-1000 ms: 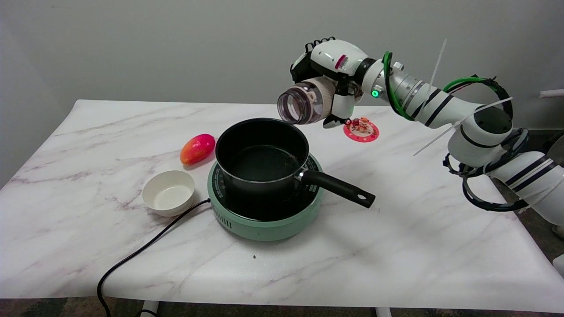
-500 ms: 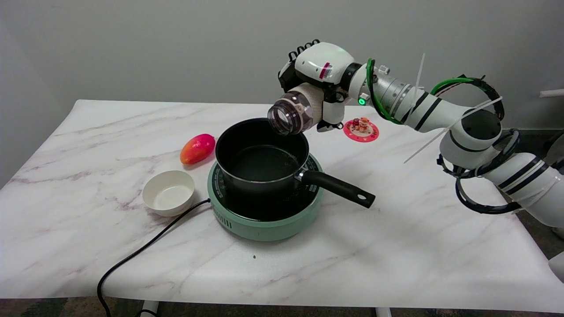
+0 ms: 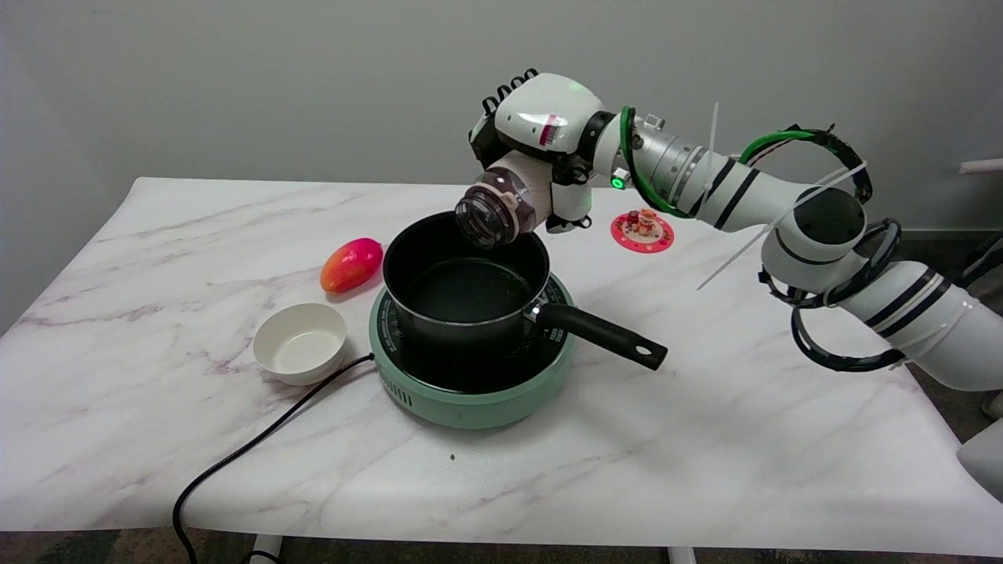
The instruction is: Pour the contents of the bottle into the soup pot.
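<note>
My right hand [image 3: 541, 133] grips the bottle [image 3: 501, 205], tipped mouth-down over the pot's [image 3: 464, 276] far rim; I can't make out its contents.

No text, brand or number can be read. The bottle [image 3: 501, 205] bears a pale label with no legible print. White markings ring the top of the green hob [image 3: 470, 392], too small to make out.

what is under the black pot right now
The black pot sits on a mint-green round cooker, whose dark top shows around the pot's base. The part of the top directly beneath the pot is covered.
</note>
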### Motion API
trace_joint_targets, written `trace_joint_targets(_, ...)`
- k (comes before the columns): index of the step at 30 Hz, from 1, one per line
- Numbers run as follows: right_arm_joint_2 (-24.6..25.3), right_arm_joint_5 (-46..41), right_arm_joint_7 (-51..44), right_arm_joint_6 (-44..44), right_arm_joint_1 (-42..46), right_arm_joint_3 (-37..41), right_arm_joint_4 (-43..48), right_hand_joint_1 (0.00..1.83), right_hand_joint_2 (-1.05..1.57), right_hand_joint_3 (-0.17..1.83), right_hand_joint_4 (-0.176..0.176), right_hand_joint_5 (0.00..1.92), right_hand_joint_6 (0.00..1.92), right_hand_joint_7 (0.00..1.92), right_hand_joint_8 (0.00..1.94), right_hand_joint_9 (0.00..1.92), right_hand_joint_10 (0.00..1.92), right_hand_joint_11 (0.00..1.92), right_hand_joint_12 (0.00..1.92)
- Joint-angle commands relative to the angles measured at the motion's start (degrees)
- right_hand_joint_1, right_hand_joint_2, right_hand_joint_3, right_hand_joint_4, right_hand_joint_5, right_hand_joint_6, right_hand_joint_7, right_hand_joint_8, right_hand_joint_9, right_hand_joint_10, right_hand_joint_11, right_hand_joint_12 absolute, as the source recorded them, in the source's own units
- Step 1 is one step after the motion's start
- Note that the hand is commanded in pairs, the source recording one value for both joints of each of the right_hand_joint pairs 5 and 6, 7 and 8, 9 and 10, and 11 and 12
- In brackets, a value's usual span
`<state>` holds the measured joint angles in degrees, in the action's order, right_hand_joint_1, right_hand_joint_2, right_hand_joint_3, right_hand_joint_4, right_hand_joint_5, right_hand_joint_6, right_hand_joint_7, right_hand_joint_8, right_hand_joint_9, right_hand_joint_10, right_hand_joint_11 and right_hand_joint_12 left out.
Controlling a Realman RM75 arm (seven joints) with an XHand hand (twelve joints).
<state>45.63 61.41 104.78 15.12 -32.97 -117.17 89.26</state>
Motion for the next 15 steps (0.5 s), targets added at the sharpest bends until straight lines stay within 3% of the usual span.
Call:
trace_joint_targets(1,1.94,3.18,-0.81,-1.01,-6.92,-7.25,-3.75,1.60,0.10,1.45,0.000,1.40,1.40,1.46,1.46,1.29,1.29,1.02,1.02)
trace_joint_targets(15,2.68,11.07,-0.81,-1.89,-7.91,-7.68,-5.95,1.60,0.13,1.43,0.000,1.42,1.42,1.47,1.47,1.29,1.29,1.03,1.03)
